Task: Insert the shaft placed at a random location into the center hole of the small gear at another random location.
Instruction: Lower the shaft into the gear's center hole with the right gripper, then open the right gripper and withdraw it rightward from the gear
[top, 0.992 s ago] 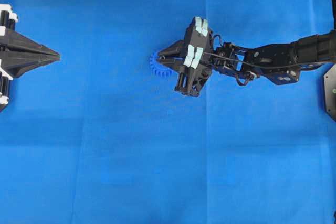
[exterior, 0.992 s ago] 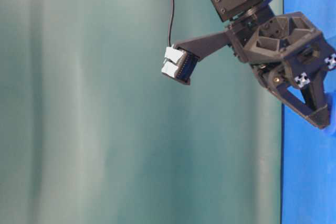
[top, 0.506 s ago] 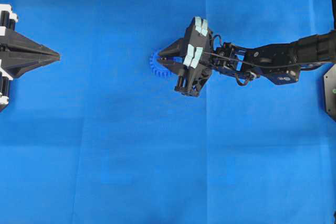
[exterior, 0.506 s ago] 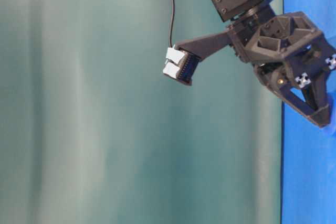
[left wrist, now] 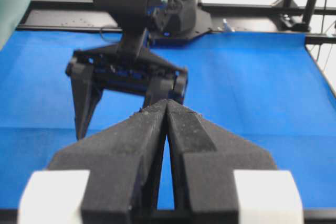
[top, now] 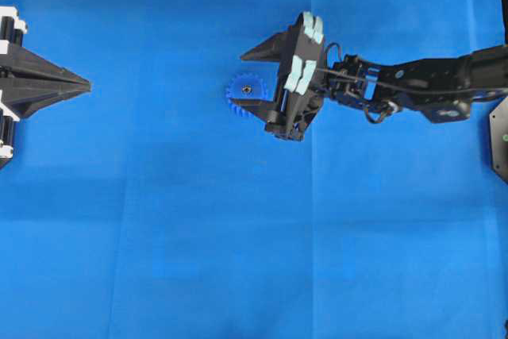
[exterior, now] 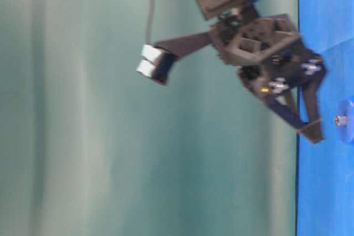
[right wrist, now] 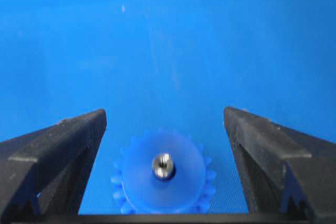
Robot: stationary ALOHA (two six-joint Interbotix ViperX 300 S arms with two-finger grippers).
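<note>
Fingers of the right gripper stand spread wide with nothing between them but air; in the right wrist view they frame the small gear at the bottom centre of the frame, apart from it on both sides. The shaft stands upright in the center hole of the gear's hub, its shiny rounded end pointing up. In the overhead view the gear lies flat on the blue tabletop, a little above and left of the frame's middle, with one finger above it and the other over its lower right edge. In the table-level view the shaft's silvery end sticks out of the gear at the right edge of the frame, and the right gripper sits clear of it. At the left edge of the overhead view the left gripper has its fingers pressed together, holding nothing, well apart from the gear.
</note>
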